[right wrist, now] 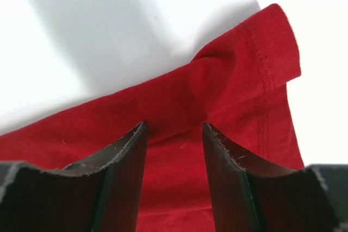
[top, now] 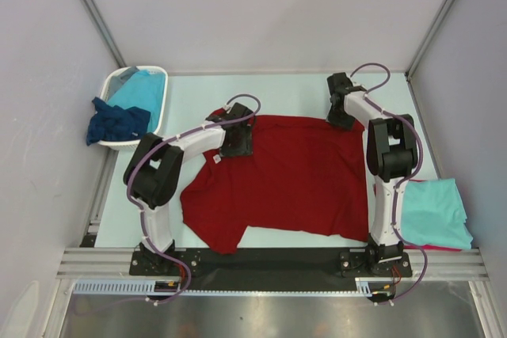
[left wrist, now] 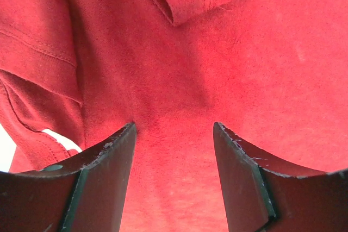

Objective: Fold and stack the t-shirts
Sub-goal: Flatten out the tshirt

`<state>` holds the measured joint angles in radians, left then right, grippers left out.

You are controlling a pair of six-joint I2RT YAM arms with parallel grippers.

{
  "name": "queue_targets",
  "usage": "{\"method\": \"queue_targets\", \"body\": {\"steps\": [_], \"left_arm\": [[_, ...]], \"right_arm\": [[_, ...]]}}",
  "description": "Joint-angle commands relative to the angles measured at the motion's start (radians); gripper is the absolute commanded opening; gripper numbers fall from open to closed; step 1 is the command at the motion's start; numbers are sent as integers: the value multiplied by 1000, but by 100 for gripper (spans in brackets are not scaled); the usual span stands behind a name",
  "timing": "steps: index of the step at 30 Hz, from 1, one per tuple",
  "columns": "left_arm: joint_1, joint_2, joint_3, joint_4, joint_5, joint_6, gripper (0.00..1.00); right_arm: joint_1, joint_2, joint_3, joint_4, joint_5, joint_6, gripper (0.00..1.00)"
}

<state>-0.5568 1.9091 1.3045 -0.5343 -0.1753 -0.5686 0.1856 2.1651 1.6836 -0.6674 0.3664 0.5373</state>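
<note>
From above, I see the dark red t-shirt spread flat mid-table, its long axis running left to right and its collar end toward the left gripper. The right gripper sits at the shirt's far right corner. The table is pale and the walls are grey.

Left wrist: jaws wide apart over red cloth, which hides most of the table.

Right wrist: jaws apart, nothing pinched, a stitched hem fold just ahead. I cannot tell which edge it is.

The top view looks steeply down from above and behind the arms onto the whole table, while each wrist camera peers closely past its own fingers at the dark red t-shirt, which all three views share.
</note>
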Motion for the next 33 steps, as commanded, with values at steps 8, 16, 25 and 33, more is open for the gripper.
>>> {"method": "queue_targets", "body": {"steps": [8, 16, 25, 33], "left_arm": [[-6, -30, -19, 20, 11, -17, 64], [-6, -45, -31, 20, 16, -17, 64], [-8, -28, -21, 20, 31, -22, 63], [-8, -25, -28, 22, 30, -24, 63]], "right_arm": [[-5, 19, 86, 3, 40, -17, 33], [-5, 70, 120, -14, 37, -14, 35], [-11, 67, 117, -9, 34, -19, 15], [-15, 94, 159, -14, 28, -19, 0]]}}
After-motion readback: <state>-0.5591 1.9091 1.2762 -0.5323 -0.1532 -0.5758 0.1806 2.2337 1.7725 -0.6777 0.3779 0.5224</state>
